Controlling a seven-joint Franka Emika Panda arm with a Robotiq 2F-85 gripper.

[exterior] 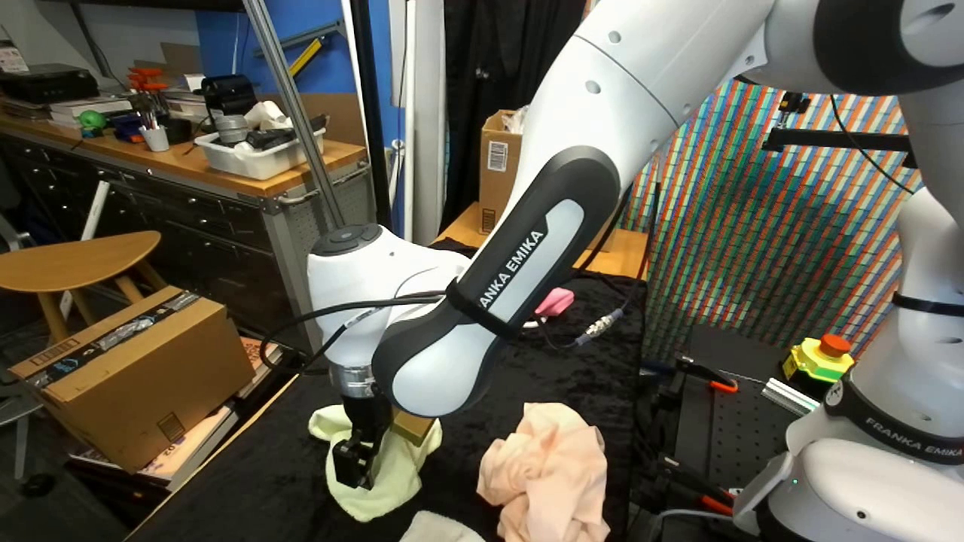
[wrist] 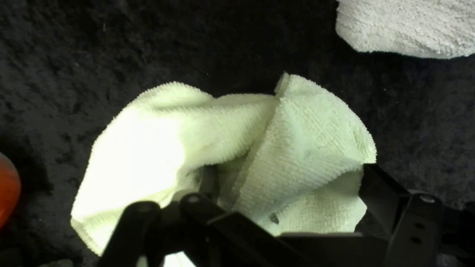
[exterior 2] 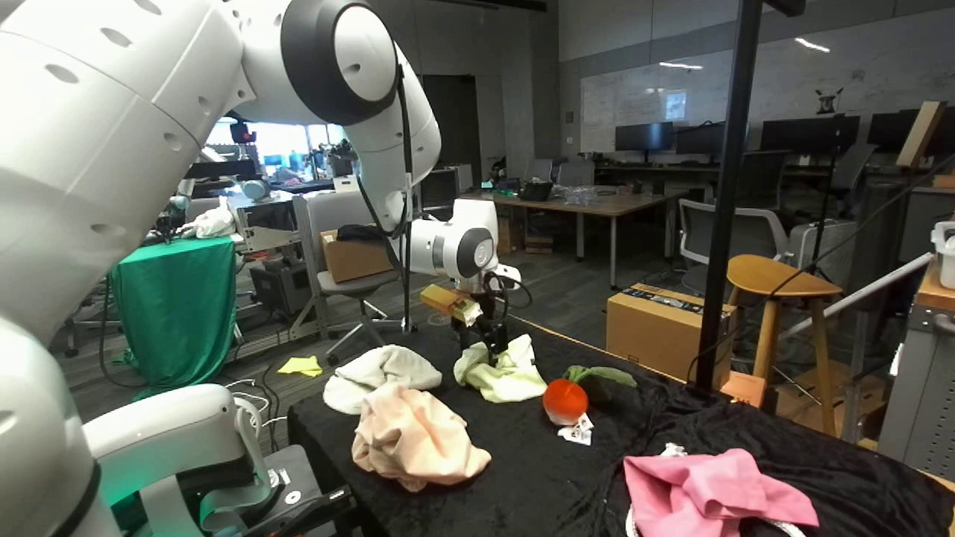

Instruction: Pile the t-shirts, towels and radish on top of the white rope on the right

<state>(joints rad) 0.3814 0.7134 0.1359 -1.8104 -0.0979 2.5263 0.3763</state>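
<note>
Pale yellow-green, the towel (wrist: 308, 144) is lying crumpled under the gripper (wrist: 289, 176), whose fingers (wrist: 382, 191) are standing apart with folds between them — nothing is being clamped. I am judging that grasping this towel is the step in hand; the next move is calling for a closing on enough folds, then lifting and carrying to the white rope (exterior 2: 674, 450). That rope is showing only at the edges of the pink cloth (exterior 2: 716, 488), so the pile seems to be already beginning there. The radish (exterior 2: 565, 403), the peach cloth (exterior 2: 414, 440) and the white cloth (exterior 2: 380, 371) are lying apart from it. Black velvety fabric (exterior 2: 515, 462) is making the work surface — it is wrinkling near the pink cloth. Beyond its edge, a cardboard box (exterior 2: 660, 328) is sitting low near a wooden stool (exterior 2: 780, 276), and monitors (exterior 2: 645, 139) are standing far back in the room.
</note>
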